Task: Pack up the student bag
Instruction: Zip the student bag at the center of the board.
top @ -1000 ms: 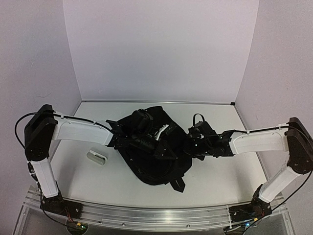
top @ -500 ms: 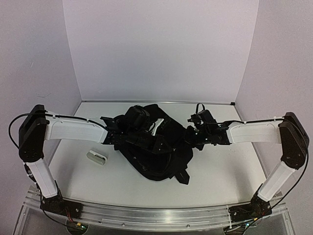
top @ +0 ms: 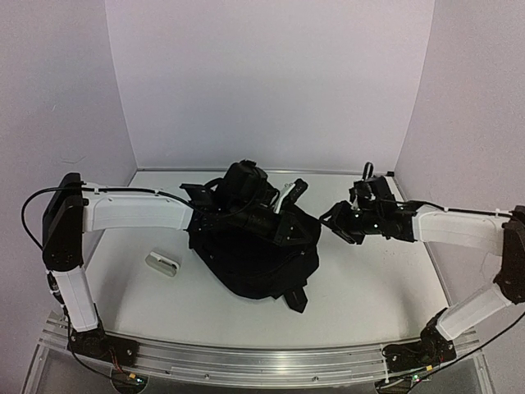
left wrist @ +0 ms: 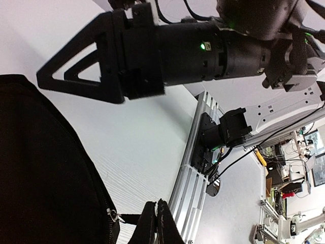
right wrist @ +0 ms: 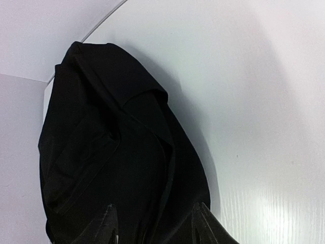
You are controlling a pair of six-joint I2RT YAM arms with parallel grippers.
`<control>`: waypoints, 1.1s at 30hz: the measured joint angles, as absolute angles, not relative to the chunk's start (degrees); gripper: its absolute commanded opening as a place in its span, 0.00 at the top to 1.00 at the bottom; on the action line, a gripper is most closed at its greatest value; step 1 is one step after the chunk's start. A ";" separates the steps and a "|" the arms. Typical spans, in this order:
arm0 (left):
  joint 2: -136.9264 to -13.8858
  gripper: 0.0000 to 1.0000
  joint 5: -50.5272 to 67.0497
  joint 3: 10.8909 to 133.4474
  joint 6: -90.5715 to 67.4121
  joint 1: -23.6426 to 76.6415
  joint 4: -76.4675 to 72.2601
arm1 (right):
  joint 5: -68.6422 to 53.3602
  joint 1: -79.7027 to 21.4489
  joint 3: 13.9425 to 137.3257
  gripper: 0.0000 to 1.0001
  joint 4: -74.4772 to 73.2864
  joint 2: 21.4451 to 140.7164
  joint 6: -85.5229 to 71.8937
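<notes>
The student bag (top: 254, 258) is a big black soft backpack lying in the middle of the table. My left gripper (top: 289, 222) reaches over its top. In the left wrist view it (left wrist: 156, 226) is shut on a thin black pull strap that runs from the bag's zip slider (left wrist: 115, 217). My right gripper (top: 337, 224) is open just off the bag's right edge. In the right wrist view its (right wrist: 154, 223) jaws stand wide apart, with the bag's dark folds (right wrist: 111, 142) ahead of and between them. The bag's inside is hidden.
A small white object (top: 162, 263) lies on the table left of the bag. The aluminium rail (top: 246, 361) runs along the near edge. Walls close in at the back and on both sides. My right arm's finger (left wrist: 76, 76) shows in the left wrist view.
</notes>
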State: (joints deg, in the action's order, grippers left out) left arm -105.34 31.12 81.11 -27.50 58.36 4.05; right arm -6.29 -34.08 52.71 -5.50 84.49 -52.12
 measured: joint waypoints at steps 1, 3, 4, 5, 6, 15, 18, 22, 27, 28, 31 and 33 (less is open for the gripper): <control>-105.62 1.00 31.68 81.48 -27.51 58.54 4.08 | -6.68 -34.22 51.19 0.53 -5.71 82.45 -52.68; -105.85 1.00 32.41 81.72 -27.53 58.73 4.10 | -7.84 -34.88 48.38 0.53 -6.15 78.29 -54.03; -105.94 1.00 32.81 81.75 -27.53 58.80 4.10 | -8.42 -35.19 47.34 0.54 -6.21 76.59 -54.71; -106.01 1.00 33.13 81.76 -27.54 58.82 4.11 | -9.06 -35.53 46.50 0.54 -6.32 75.12 -55.42; -106.06 1.00 33.39 81.76 -27.55 58.81 4.13 | -9.71 -35.90 45.77 0.54 -6.46 73.78 -56.17; -106.08 1.00 34.35 81.76 -27.53 58.95 4.54 | -12.78 -41.72 42.46 0.59 -6.52 69.80 -62.31; -106.08 1.00 34.35 81.76 -27.53 59.20 4.54 | -12.95 -43.56 42.30 0.61 -6.30 70.18 -63.51; -106.08 1.00 34.35 81.76 -27.51 59.49 4.54 | -12.97 -44.94 42.23 0.68 -4.67 71.71 -64.65; -106.08 1.00 34.33 81.76 -27.47 59.68 4.64 | -12.99 -45.55 42.09 0.93 -2.30 73.89 -65.84; -106.08 1.00 34.33 81.76 -27.45 59.68 4.85 | -12.93 -45.63 42.09 0.98 -2.09 74.14 -66.18; -106.08 1.00 34.38 81.76 -27.01 59.71 5.94 | -12.31 -45.74 41.91 1.00 -1.53 74.55 -66.76; -106.01 1.00 34.41 81.73 -26.51 59.75 6.86 | -11.43 -45.80 41.64 1.00 -1.16 74.56 -67.17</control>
